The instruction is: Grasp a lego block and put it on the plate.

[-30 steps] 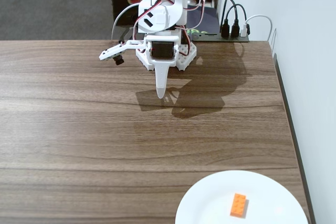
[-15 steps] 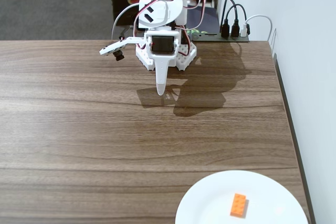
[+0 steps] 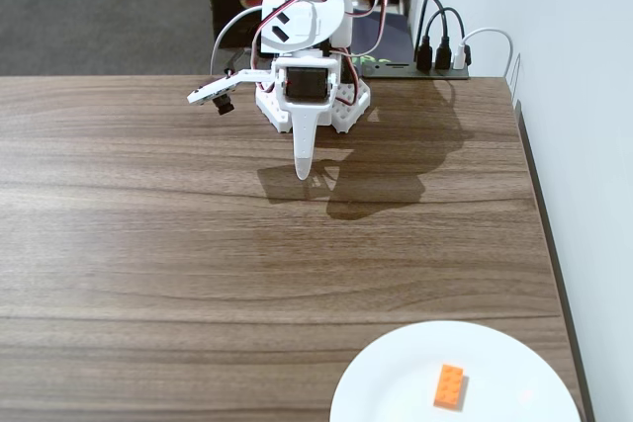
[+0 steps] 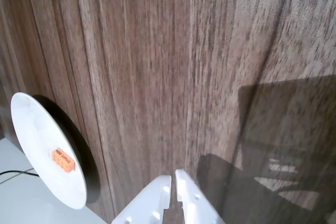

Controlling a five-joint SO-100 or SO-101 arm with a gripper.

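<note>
One lego block [image 3: 449,386], orange, is lying flat on the plate [image 3: 396,382], a bit beyond the plate's middle in the fixed view, long side running roughly up-down with a slight tilt. Plate is sitting at the near right corner of the wooden table [image 3: 148,244], its lower part cut off by the frame edge. Wrist view is showing the same pair: block [image 4: 63,160] resting on the plate [image 4: 37,129] at the left of the picture, studs facing up.

Gripper [image 3: 303,175] is hanging over the far side of the table, close to the arm's base, fingers pressed together with only a thin seam between the white tips in the wrist view [image 4: 172,182]. It is holding nothing and is sitting well apart from plate and block. Its shadow is falling on the wood just to the right in the fixed view. Power strip [image 3: 440,66] with plugged cables is sitting at the table's far edge by the wall.
</note>
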